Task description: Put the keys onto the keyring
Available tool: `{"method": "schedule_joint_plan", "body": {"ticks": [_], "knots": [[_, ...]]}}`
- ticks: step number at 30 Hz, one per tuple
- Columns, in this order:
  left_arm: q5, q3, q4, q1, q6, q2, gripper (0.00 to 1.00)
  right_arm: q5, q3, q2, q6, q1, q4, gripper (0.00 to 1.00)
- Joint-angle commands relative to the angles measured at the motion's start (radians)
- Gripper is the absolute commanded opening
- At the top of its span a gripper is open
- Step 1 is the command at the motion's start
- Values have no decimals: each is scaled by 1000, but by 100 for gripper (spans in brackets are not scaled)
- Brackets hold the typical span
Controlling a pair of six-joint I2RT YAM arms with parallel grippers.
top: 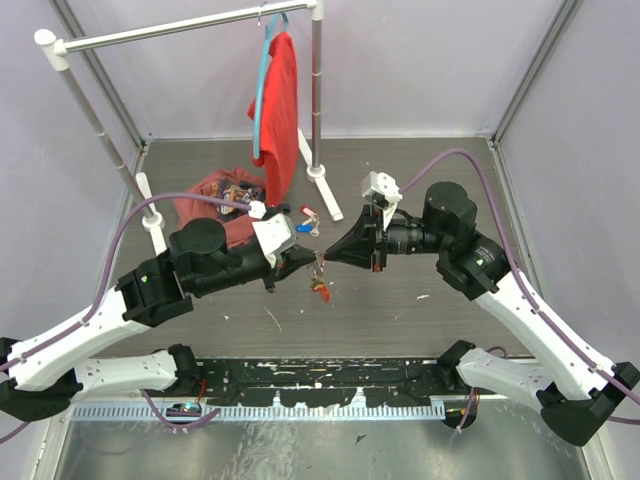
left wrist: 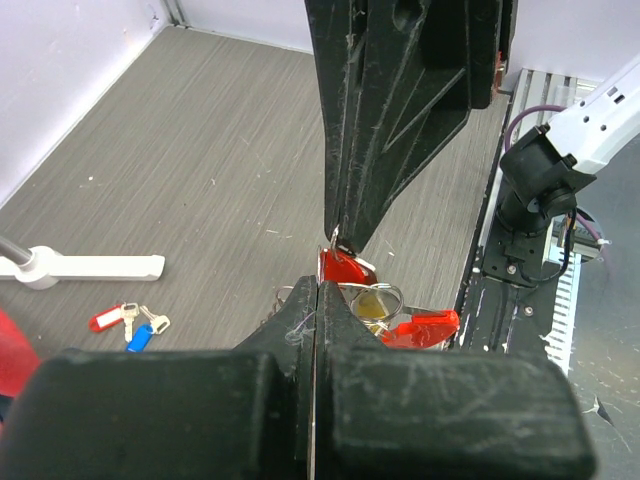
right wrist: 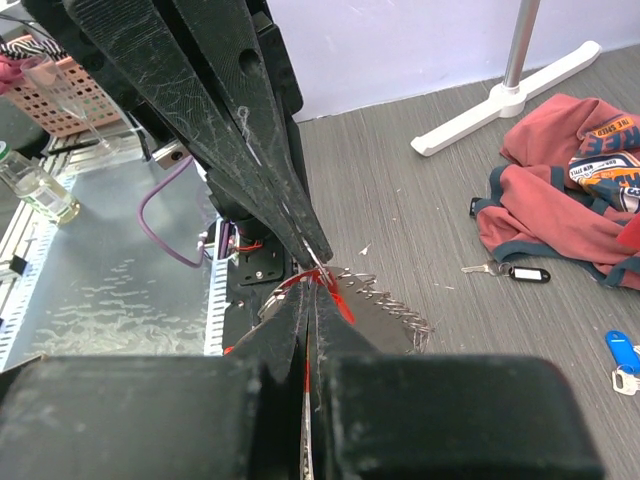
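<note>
Left wrist: left gripper [left wrist: 318, 292], right gripper [left wrist: 342, 232] clamped on thin silver chain keyring [left wrist: 350, 270] with red, yellow tags. Hold loop taut, steady; red-and-blue-tagged keys [left wrist: 130, 322] lie close together.

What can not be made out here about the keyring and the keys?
- Loop of the keyring: left wrist view, partly behind the shut left gripper.
- What the shut right gripper pinches: too small in every view.
- Blue-tagged key: right wrist view, cut by the edge.
</note>
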Motion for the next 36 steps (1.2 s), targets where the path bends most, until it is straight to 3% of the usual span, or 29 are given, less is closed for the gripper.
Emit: {"method": "schedule_joint_plan", "body": {"ticks": [1, 36], "knots": [[8, 21, 58, -4, -10, -2, 0, -2, 34, 4, 16, 8, 66, 1], [6, 4, 39, -5, 2, -37, 0, 108, 17, 12, 26, 11, 52, 1]]}}
